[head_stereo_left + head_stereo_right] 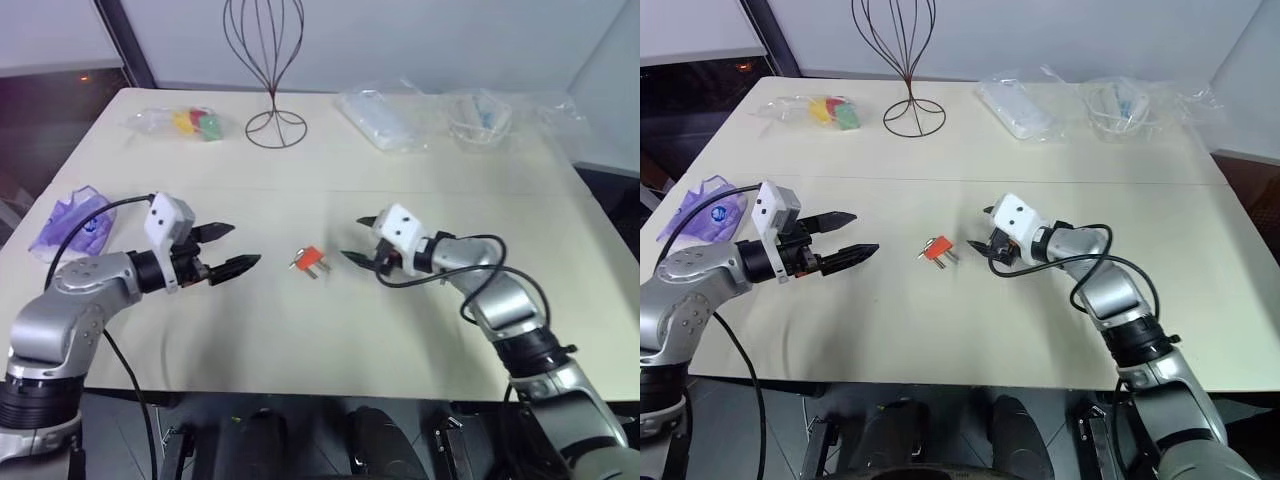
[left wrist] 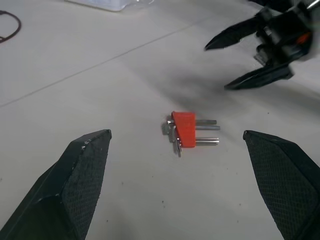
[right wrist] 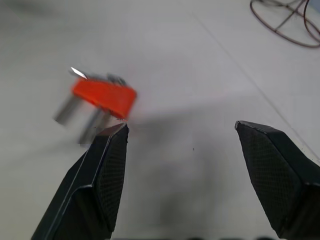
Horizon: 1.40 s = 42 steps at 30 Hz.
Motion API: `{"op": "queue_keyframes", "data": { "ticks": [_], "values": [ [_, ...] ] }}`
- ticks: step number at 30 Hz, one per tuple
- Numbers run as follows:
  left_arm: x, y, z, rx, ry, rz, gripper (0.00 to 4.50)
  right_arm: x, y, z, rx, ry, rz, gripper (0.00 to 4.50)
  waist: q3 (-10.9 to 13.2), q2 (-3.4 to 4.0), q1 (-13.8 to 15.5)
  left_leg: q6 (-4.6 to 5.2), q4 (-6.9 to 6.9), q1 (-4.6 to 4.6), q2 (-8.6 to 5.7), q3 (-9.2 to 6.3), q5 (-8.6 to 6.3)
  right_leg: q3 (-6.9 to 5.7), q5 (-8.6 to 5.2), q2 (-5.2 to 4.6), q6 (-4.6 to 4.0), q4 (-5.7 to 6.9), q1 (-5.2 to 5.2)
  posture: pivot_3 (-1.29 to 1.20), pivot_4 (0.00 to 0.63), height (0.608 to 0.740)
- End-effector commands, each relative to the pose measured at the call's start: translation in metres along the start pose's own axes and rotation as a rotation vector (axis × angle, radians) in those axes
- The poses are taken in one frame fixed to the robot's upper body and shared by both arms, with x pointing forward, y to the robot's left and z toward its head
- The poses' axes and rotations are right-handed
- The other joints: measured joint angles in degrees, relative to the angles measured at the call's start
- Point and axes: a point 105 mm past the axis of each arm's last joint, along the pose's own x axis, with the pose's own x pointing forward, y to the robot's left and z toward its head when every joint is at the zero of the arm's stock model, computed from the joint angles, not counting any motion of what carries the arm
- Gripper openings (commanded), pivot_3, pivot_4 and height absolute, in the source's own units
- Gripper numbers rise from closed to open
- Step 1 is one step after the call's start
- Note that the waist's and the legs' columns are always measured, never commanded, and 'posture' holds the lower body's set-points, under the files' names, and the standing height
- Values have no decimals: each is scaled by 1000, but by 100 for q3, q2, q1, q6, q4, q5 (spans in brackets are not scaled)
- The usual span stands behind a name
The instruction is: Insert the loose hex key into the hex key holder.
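The hex key holder (image 1: pixel 310 260), a small red-orange block with short grey keys sticking out of one side, lies flat on the pale table (image 1: pixel 330 340) between my two grippers. My left gripper (image 1: pixel 243 247) hovers to its left, open, with nothing between its fingers. From the right, my right gripper (image 1: pixel 352 238) points at the holder from close by, also open and empty. In the right wrist view the holder (image 3: pixel 104 96) sits just beyond one fingertip (image 3: pixel 112 145). I cannot make out the loose hex key apart from the keys in the holder.
A dark wire stand (image 1: pixel 265 70) stands at the back centre. A clear bag of red, yellow and green items (image 1: pixel 190 122) lies back left, a purple bag (image 1: pixel 72 222) at the left edge, and clear plastic packages (image 1: pixel 380 120) back right.
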Motion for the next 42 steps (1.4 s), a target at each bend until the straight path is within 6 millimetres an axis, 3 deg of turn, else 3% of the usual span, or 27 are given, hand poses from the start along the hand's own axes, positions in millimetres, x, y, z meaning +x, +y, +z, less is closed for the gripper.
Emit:
{"op": "queue_keyframes", "data": {
  "ticks": [1,11,15,19,29,42],
  "values": [
    [-6,-3,10,39,-25,15,4423,15,0,1,-80,-22,-21,3557,0,0,-9,0,0,1,1,0,0,0,0,1,0,0,0,0,150,740],
    [-10,-6,9,46,-22,35,4423,38,19,7,-68,-77,23,3557,0,0,-145,-1,-2,2,3,-5,0,-2,1,3,0,12,-4,0,150,740],
    [-11,-4,10,49,-24,46,4423,45,45,19,-44,-114,142,3557,0,0,-153,0,-4,3,4,-5,0,-2,1,3,0,12,-5,0,150,740],
    [-10,-5,9,49,-24,46,4423,48,55,28,-3,-138,188,3557,0,0,-147,-1,-4,3,4,-6,0,-3,1,3,0,14,-5,0,150,740],
    [-9,-6,7,47,-23,53,4423,59,54,25,43,-111,195,3557,0,0,-145,-1,-3,3,2,-6,0,-3,1,0,1,14,-5,0,150,740],
    [-7,-3,6,52,-28,65,4423,64,68,23,166,-84,372,3557,0,0,-148,-1,-4,3,3,-6,0,-5,2,-1,0,14,-5,0,150,740]
  ]
}}
